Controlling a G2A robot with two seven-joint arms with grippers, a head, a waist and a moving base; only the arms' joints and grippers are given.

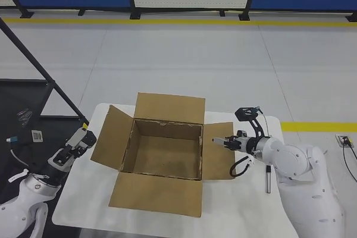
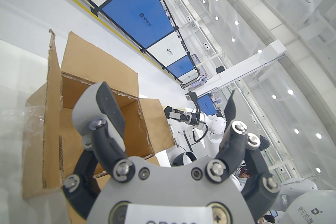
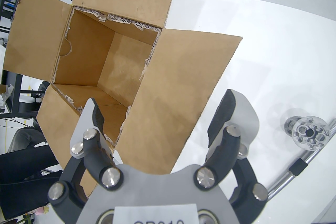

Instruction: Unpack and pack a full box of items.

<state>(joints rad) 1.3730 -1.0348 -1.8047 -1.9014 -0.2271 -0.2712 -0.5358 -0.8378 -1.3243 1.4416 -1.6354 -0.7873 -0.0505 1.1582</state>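
Tabletop: left pincer, right pincer agape beside box

The top camera looks steeply down from above the arms onto the white table, with the open cardboard box at centre and floor on the far side. The left wrist camera, close behind the left gripper at the table's left edge, faces right and upward, across the box to the hall ceiling. The right wrist camera, close behind the right gripper, looks left and down into the box. All three views share the box.
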